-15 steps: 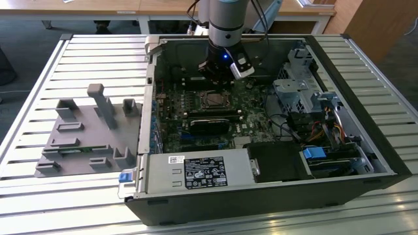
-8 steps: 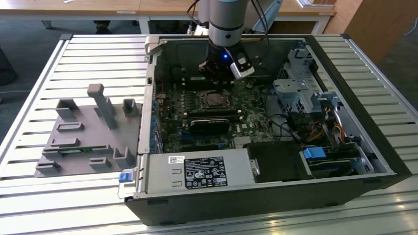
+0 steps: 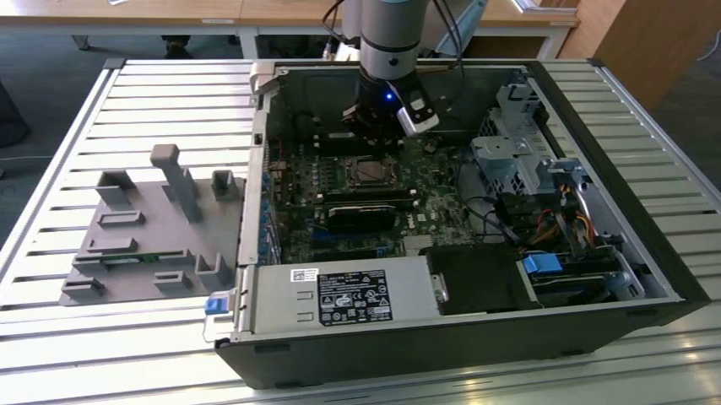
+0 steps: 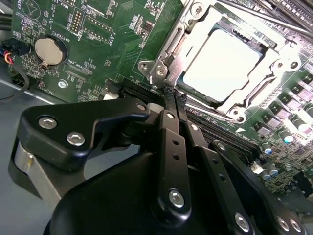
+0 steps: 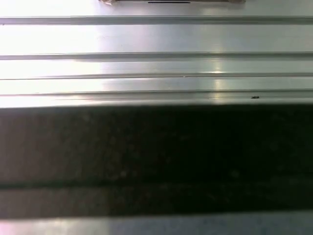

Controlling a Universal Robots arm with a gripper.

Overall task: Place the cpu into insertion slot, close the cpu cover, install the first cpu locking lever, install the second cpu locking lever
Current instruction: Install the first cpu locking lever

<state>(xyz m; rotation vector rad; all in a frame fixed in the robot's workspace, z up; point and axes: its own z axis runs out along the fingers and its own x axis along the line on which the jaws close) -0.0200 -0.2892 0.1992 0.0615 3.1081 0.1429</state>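
The cpu (image 4: 222, 63), a pale silver square, lies in the insertion slot (image 3: 366, 173) on the green motherboard. The cpu cover (image 4: 188, 36), a silvery frame with a square window, lies flat over it. My gripper (image 4: 176, 95) is nearly shut, its two black fingers close together, most likely with something thin between them. The tips sit at the socket's corner, beside a thin metal lever rod (image 4: 210, 108) that runs along the socket's edge. In the exterior view the gripper (image 3: 377, 142) hangs inside the open computer case, just behind the socket.
A long black card (image 3: 366, 207) lies in front of the socket. The white-labelled grey box (image 3: 338, 295) fills the case's front. A drive cage (image 3: 507, 160) and cables (image 3: 552, 224) crowd the exterior view's right. A grey fixture (image 3: 147, 228) stands on the slatted table.
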